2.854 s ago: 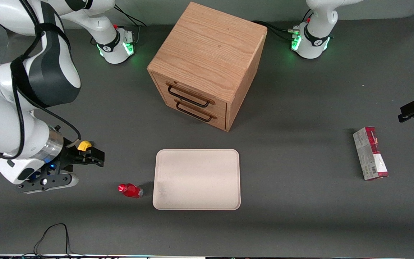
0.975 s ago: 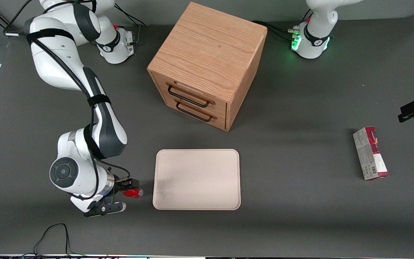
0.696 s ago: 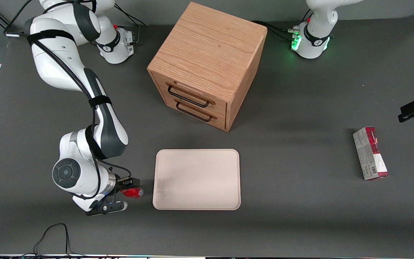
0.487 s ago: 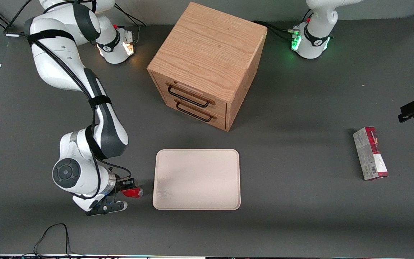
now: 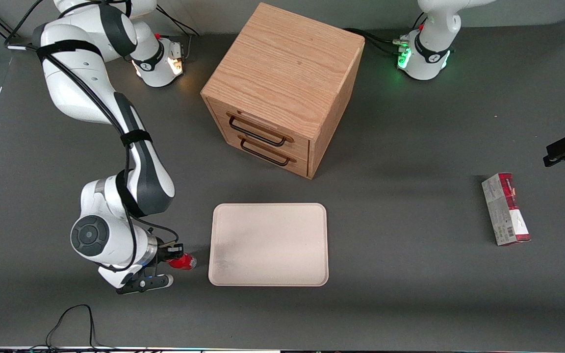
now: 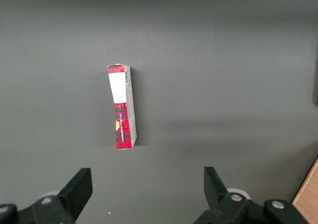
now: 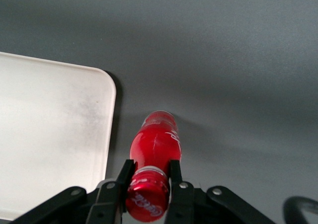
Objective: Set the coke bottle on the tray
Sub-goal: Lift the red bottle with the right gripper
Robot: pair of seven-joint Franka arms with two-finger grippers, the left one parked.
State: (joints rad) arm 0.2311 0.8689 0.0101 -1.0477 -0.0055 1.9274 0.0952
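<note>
The coke bottle (image 5: 182,262) is a tiny red bottle lying on its side on the dark table, close beside the tray's short edge toward the working arm's end. In the right wrist view the coke bottle (image 7: 155,149) lies with its red cap toward the camera. My gripper (image 5: 174,255) (image 7: 149,173) is above the table and shut on the bottle's neck, one finger on each side just under the cap. The tray (image 5: 269,244) is cream-beige, flat and bare; its rounded corner (image 7: 102,82) shows next to the bottle.
A wooden drawer cabinet (image 5: 282,88) with two black handles stands farther from the front camera than the tray. A red-and-grey carton (image 5: 505,209) (image 6: 122,107) lies toward the parked arm's end of the table.
My arm came down from above the table to the bottle. Over the last second the fingers closed on the bottle's neck; the bottle has barely shifted.
</note>
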